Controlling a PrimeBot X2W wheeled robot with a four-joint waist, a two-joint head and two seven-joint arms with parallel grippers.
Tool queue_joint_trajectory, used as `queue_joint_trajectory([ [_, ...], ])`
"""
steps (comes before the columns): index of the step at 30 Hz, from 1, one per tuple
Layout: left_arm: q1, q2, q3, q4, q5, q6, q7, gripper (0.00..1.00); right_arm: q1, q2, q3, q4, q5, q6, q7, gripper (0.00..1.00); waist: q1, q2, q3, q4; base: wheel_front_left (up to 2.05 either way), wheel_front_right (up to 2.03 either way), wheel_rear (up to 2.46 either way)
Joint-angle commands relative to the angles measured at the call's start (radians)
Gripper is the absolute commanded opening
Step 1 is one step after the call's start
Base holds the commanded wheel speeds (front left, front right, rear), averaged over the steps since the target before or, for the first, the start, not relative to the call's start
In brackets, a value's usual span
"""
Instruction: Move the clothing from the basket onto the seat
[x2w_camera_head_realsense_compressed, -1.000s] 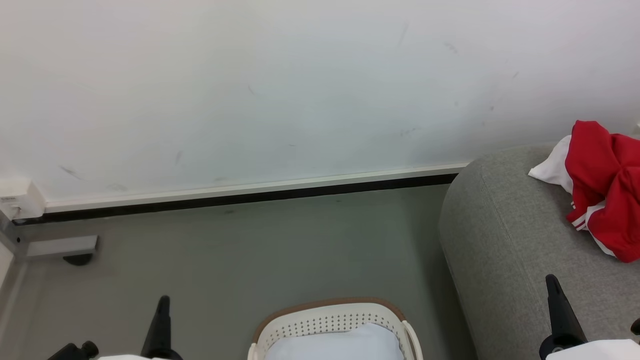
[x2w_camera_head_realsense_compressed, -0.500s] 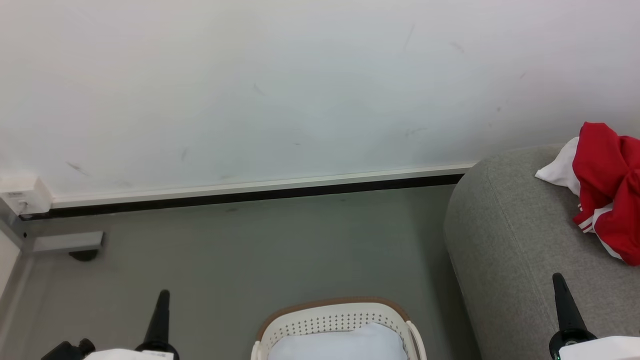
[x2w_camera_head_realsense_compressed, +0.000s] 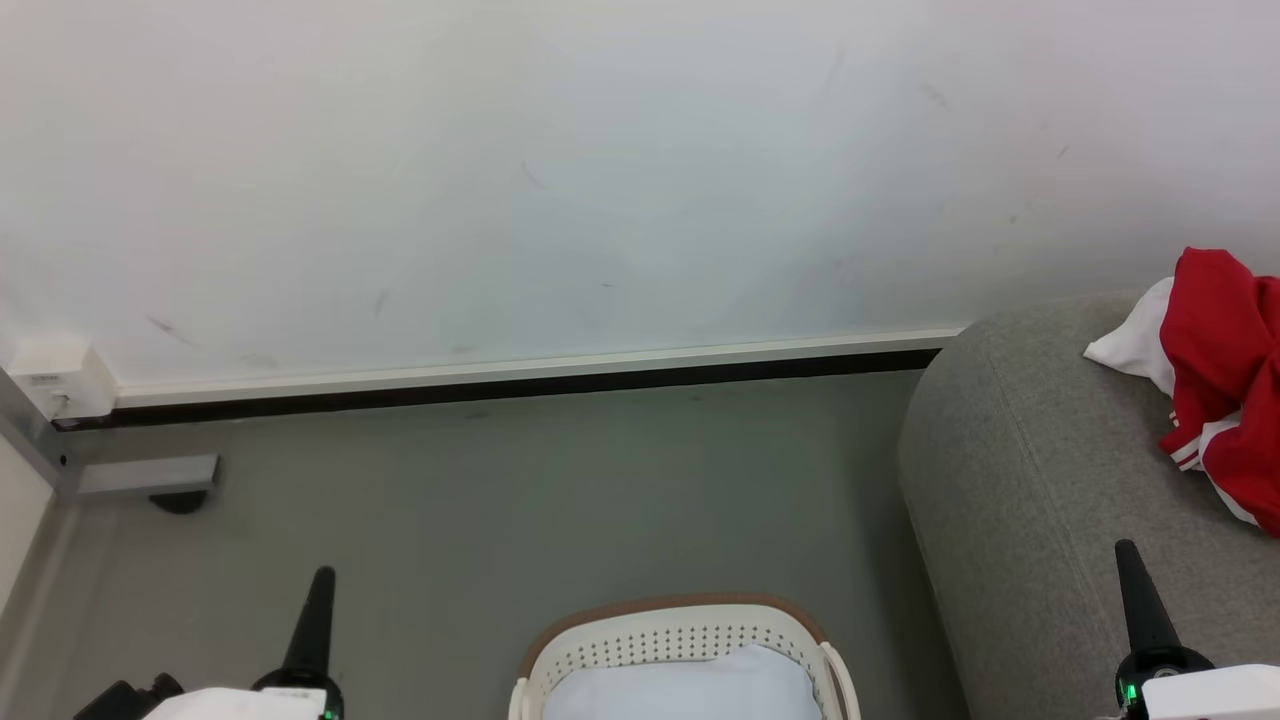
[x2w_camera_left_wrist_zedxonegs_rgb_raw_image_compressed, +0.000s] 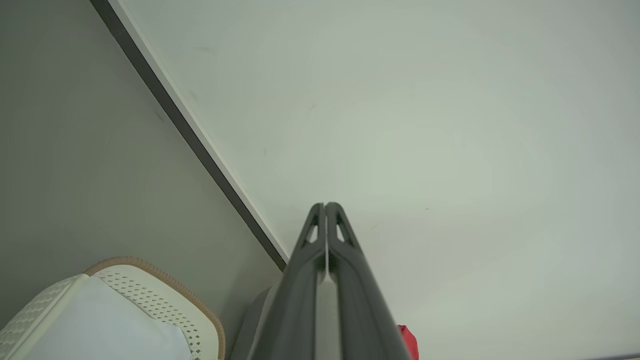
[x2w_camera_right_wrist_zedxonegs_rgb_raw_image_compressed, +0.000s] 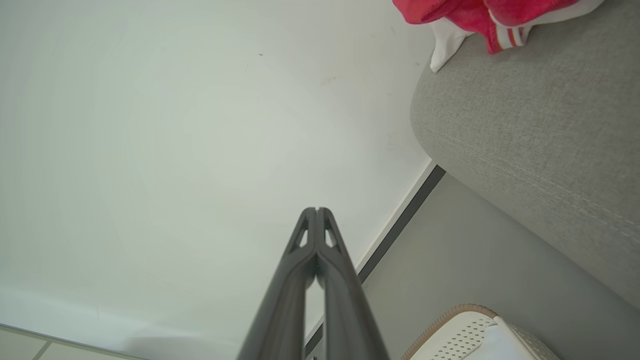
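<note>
Left jaws: clenched, the two dark fingers pressed together along their length and holding nothing. They stand over the floor to the left of the basket.
Right jaws: clenched as well, fingers meeting at the tips and holding nothing. In the head view they stand over the near part of the seat.
Risk at the jaws: shut as they are, neither pair could take cloth, so a reach made without parting them would only prod or push.
Risk at the basket: what shows inside is a pale bluish-white pad, with no red cloth on it. A grab there would probably lift the pad rather than a garment. The near part of the basket is cut off by the picture's edge, so whether more clothing remains cannot be told.
Risk at the seat: the right jaws are well clear of the upholstery, but a careless swing could drag across it.
Clothing: a red heap with white trim on top of the seat at far right, touched by neither pair.
Relative to the jaws: beyond and to the right of the right jaws, apart from them. It is well apart from the left jaws, with the basket between.
</note>
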Motion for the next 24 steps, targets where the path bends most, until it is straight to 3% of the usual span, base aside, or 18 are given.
queue_joint_trajectory([
  [1,-0.018,0.008,0.005,-0.003,-0.034,-0.006,0.009,0.0,-0.02,-0.002,-0.009,-0.002,0.03,-0.001,0.006,0.0,0.0,0.0,0.0,0.002,0.0,0.0,0.0],
  [24,-0.043,0.01,0.023,0.009,-0.215,-0.016,0.059,0.0,-0.03,0.01,-0.047,0.005,0.189,-0.002,0.051,0.0,-0.0001,0.0,0.005,0.026,0.0,0.0,0.0],
])
